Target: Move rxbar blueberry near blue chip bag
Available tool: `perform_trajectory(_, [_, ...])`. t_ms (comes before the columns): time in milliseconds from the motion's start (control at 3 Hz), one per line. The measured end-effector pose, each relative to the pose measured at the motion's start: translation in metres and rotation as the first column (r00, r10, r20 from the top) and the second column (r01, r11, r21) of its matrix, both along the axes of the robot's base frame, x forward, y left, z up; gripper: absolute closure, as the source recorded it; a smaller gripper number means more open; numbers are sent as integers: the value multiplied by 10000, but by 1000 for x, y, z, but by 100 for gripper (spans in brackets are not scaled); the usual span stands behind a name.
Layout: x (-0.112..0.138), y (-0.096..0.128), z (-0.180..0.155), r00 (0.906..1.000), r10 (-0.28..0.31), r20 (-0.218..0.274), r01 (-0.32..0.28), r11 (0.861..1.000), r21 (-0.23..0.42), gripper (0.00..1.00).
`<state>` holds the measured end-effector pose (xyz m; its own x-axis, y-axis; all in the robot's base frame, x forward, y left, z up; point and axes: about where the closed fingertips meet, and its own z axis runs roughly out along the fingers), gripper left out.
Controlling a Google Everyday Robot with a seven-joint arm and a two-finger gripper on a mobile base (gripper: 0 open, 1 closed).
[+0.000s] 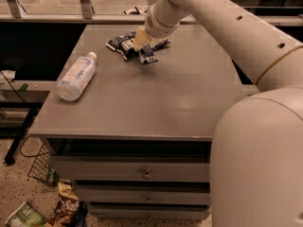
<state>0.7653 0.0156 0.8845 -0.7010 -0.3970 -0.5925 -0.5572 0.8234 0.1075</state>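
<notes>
The rxbar blueberry (147,56) is a small navy wrapper with a white patch, lying flat at the far middle of the grey table (156,103). The blue chip bag (120,43), dark blue with a white panel, lies just left of it, almost touching. My gripper (140,39) reaches down from the upper right. It sits low over the table between the bag and the bar, right above the bar's far end. Another dark bit of wrapper (162,42) shows to the right of the gripper.
A clear plastic water bottle (75,75) lies on its side at the table's left. My arm (222,22) crosses the upper right. Drawers (142,174) are below the tabletop. Snack bags (66,207) lie on the floor at lower left.
</notes>
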Motion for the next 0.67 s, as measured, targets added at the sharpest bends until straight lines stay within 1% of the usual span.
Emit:
perform_trajectory(333, [0,2,-3,10000,31,-47,-31,10000,-10,11])
perform_trajectory(667, [0,4,-6,9999,63,-79,-64,10000,-14,0])
